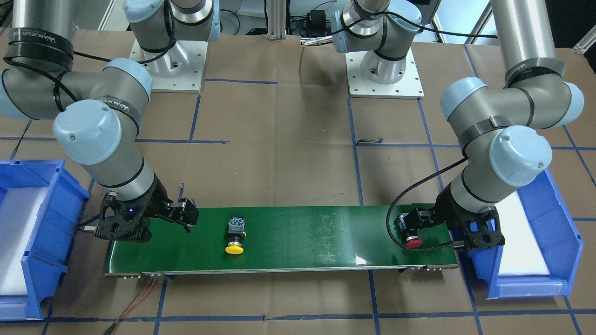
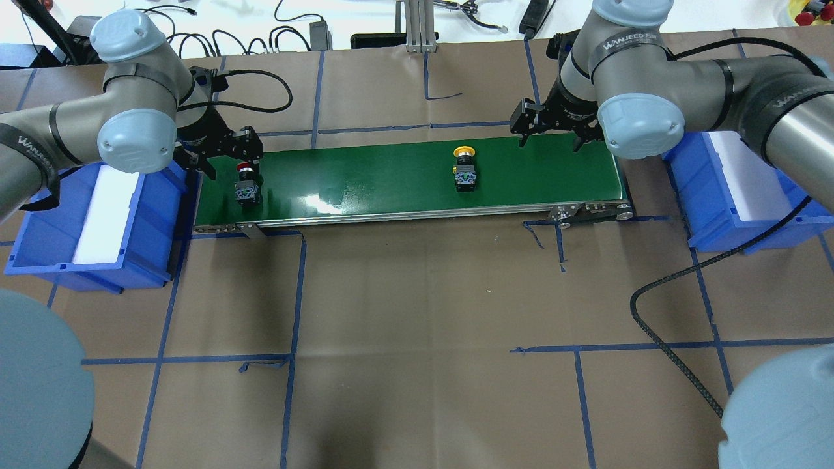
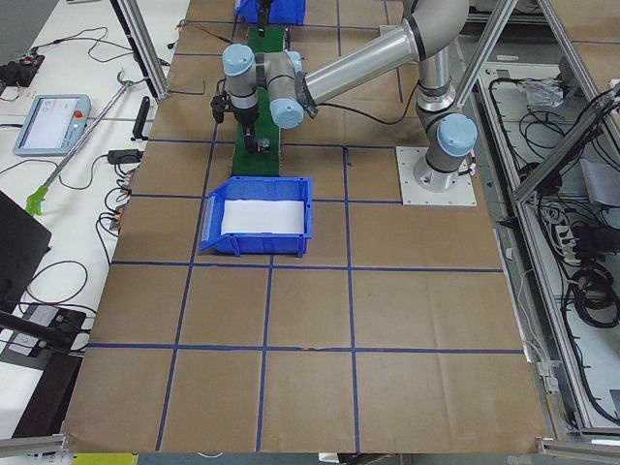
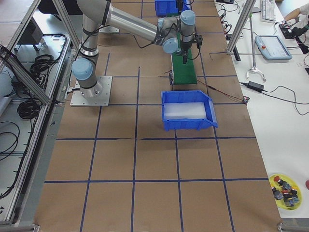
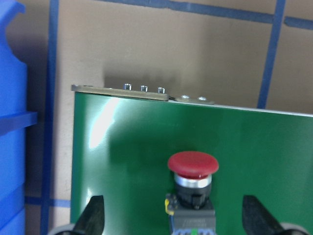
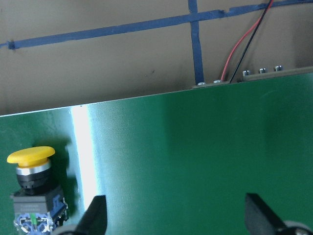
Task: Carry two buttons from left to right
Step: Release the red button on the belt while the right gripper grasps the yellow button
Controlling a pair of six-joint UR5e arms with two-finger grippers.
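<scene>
The red button (image 2: 246, 182) lies on the left end of the green belt (image 2: 391, 182), cap pointing away from the robot. My left gripper (image 2: 231, 164) hangs over it, open. In the left wrist view the red button (image 5: 192, 181) sits between the spread fingertips (image 5: 95, 218), and neither touches it. The yellow button (image 2: 464, 166) lies right of the belt's middle. My right gripper (image 2: 552, 133) is open above the belt's right end. In the right wrist view the yellow button (image 6: 32, 183) lies outside the left finger (image 6: 95, 218), with bare belt between the fingers.
A blue bin (image 2: 98, 215) with a white liner stands at the belt's left end, under the left arm. Another blue bin (image 2: 736, 189) stands at the right end. Red and black wires (image 1: 139, 298) run from the belt's corner. Brown paper with blue tape lines covers the table.
</scene>
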